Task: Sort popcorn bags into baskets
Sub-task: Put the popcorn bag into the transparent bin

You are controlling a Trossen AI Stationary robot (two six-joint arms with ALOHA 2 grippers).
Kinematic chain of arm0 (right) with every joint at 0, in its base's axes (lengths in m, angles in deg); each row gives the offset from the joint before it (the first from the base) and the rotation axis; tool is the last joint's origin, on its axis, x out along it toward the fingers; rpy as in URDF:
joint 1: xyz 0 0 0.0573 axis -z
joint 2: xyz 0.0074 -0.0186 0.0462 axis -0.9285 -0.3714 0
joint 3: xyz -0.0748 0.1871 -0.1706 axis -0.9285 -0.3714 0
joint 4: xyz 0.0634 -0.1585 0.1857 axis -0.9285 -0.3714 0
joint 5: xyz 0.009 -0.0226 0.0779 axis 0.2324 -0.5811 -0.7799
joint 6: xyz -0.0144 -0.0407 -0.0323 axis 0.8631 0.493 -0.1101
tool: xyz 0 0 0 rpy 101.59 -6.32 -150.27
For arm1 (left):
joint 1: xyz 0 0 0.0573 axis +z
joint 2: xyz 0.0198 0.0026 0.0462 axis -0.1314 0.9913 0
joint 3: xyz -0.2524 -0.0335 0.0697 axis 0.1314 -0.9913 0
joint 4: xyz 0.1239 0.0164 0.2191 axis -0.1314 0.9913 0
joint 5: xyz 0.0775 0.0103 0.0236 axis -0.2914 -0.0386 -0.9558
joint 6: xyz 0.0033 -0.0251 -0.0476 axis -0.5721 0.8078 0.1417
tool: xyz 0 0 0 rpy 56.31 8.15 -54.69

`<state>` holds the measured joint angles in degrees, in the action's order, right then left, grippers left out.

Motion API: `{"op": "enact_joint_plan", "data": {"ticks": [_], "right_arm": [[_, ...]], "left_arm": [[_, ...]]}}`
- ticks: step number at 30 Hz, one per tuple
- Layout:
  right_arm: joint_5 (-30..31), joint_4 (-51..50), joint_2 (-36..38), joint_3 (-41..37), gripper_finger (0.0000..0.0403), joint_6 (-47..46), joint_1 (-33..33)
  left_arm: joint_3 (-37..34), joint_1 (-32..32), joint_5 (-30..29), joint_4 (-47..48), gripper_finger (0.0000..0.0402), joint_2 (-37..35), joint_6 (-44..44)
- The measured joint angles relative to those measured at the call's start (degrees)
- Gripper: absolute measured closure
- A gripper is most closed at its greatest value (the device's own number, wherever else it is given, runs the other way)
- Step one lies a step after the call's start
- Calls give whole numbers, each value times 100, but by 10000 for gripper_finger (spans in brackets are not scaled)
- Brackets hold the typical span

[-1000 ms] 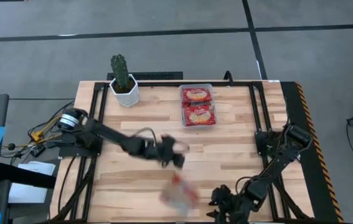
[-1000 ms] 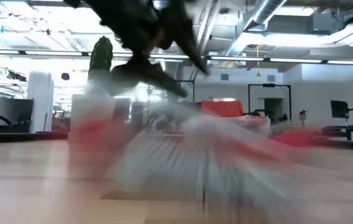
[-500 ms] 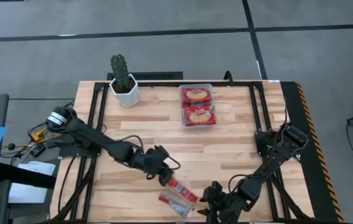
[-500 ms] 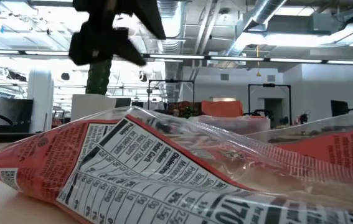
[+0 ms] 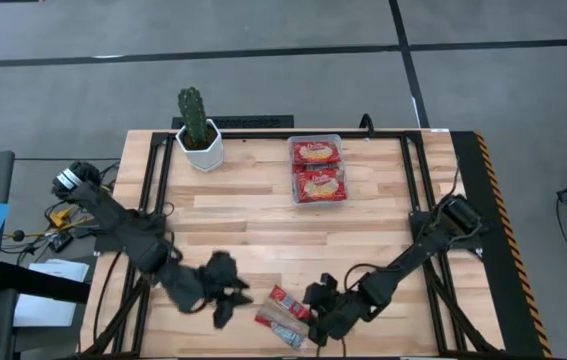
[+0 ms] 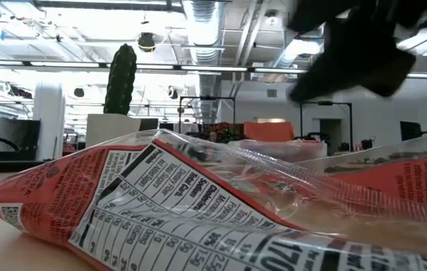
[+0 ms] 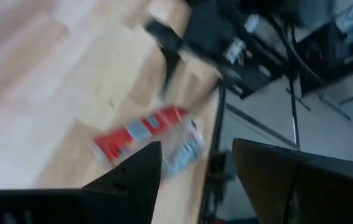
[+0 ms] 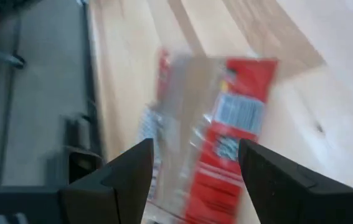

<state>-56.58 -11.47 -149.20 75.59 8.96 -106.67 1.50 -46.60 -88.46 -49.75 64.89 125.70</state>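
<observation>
One popcorn bag lies flat by the surface's near edge, back side up. Right gripper hovers just beside it, fingers spread wide, holding nothing. Left gripper sits on its other side, fingers likewise apart and seemingly empty. Two more bags fill the clear basket at the far edge.
</observation>
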Motion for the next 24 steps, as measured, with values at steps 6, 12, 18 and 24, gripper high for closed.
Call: {"op": "enact_joint_plan", "data": {"ticks": [6,12,18,24], "right_arm": [[-278,15,-411,87,143,88,29],[-508,-37,-935,517,143,152,120],[-461,-936,-1185,833,143,57,479],[-407,-1734,-883,818,143,527,1066]], "left_arm": [[-2,-583,-266,-801,217,715,237],[-2,-722,11,-1662,217,1122,249],[1,-744,158,-1645,217,1263,515],[0,-629,-150,-807,217,1273,927]]}}
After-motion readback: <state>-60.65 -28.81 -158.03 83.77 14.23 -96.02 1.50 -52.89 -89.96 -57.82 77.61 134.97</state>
